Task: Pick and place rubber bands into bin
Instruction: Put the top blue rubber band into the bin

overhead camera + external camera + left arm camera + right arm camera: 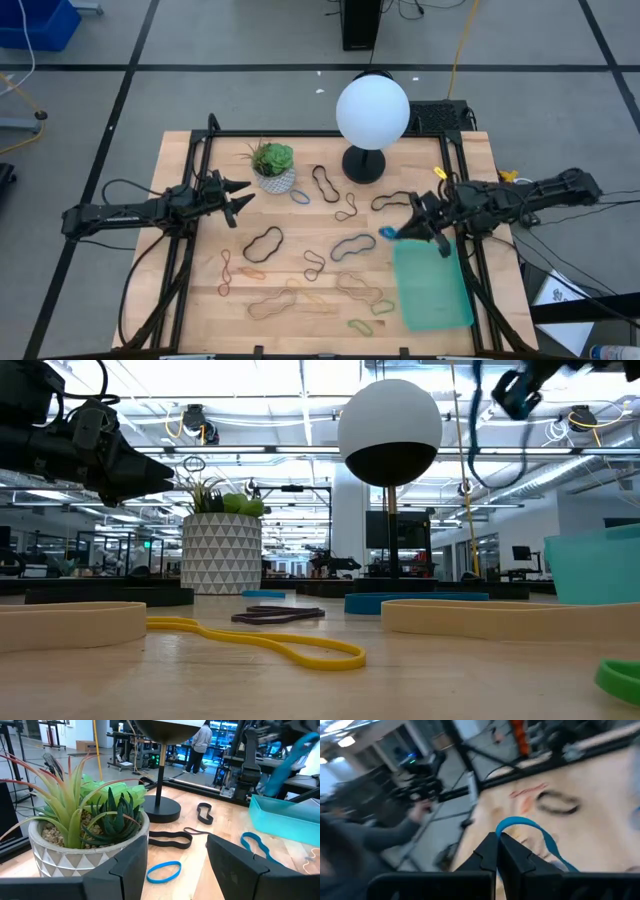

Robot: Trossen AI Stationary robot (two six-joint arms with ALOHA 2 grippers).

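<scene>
One thin blue rubber band loop (530, 827) pinched in right pincer (498, 851), dangling just beside translucent teal tray (432, 287); wrist view blurred. Left pincer (175, 857) spread.

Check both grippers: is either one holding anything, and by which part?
The right gripper is shut on a blue rubber band, pinching one end of its loop; the rest dangles. The left gripper is open beside the plant pot, holding nothing.

The wooden counter (190, 300) stands on a grey floor (250, 35) crossed by dark lines. A blue crate (35, 22) sits at the floor's far corner, and a dark box (361, 24) stands beyond the counter. Across the counter the room opens into a large hall with bright ceiling lights (250, 400) and pipes overhead. A person (201, 740) in a grey top stands among workbenches.
</scene>
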